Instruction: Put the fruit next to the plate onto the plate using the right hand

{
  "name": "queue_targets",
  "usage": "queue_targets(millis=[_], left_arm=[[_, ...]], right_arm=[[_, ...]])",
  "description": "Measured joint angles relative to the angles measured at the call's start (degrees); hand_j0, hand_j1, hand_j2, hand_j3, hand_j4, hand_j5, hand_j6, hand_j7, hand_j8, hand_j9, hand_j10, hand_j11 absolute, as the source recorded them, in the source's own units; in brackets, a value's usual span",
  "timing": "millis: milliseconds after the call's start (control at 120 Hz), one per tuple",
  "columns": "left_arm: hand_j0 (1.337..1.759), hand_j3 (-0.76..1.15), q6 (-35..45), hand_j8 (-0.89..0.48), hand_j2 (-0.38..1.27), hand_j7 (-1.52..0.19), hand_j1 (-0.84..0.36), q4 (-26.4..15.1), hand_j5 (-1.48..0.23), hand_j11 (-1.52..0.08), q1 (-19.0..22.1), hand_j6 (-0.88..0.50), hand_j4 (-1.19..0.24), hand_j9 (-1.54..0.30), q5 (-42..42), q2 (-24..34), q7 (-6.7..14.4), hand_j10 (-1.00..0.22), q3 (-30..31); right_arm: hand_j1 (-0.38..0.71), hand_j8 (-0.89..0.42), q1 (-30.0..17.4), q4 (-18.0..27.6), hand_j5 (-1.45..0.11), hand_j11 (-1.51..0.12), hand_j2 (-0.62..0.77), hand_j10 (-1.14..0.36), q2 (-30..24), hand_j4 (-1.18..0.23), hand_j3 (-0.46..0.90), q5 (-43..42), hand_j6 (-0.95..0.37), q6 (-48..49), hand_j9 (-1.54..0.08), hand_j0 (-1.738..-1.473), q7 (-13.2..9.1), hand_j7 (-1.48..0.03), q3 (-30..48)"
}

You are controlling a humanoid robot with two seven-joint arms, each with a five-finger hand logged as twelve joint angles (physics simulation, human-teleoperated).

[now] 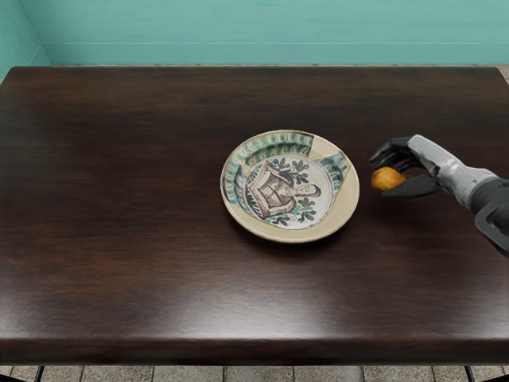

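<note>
Your right hand [407, 165] comes in from the right edge. Its dark fingers [391, 151] curl over the top of the fruit [387, 178] and the thumb reaches in from below, so the hand is closed round the small orange fruit, which sits out at the fingertips rather than deep in the palm. You cannot tell from this view whether the fruit rests on the tabletop [119, 239] or is just clear of it.

The fruit is on the side of the hand that faces the plate [343, 208]. It lies just beside the plate's right rim, apart from it and not over it. It looks roundish, with no long axis for you to line up.

The relation that counts is this: the plate lies straight to the left of the fruit, along the line the forearm already points. The carry looks short, a lift over the raised rim and then leftward toward the painted centre.

Your left arm is out of view, so the right hand is the only one near.
</note>
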Motion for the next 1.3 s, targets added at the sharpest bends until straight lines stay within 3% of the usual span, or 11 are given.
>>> queue_targets(millis=[917, 1300], left_arm=[[1.658, 0.00, 0.00, 0.00, 0.00, 0.00, 0.35, 0.00, 0.00, 0.00, 0.00, 0.00, 0.00, 0.00, 0.00, 0.00, 0.00, 0.00, 0.00], [1.658, 0.00, 0.00, 0.00, 0.00, 0.00, 0.35, 0.00, 0.00, 0.00, 0.02, 0.00, 0.00, 0.00, 0.00, 0.00, 0.00, 0.00, 0.01]], right_arm=[[0.28, -0.43, 6.71, 0.01, -0.76, -0.75, 0.10, -0.50, 9.93, -0.57, 0.00, 0.51, -0.55, 4.27, -0.75, -1.658, -5.21, -0.75, 0.54], [0.28, -0.43, 7.93, 0.01, -0.76, -0.75, 0.09, -0.50, 12.45, -0.57, 0.00, 0.50, -0.55, 4.45, -0.75, -1.658, -5.75, -0.75, -0.08]])
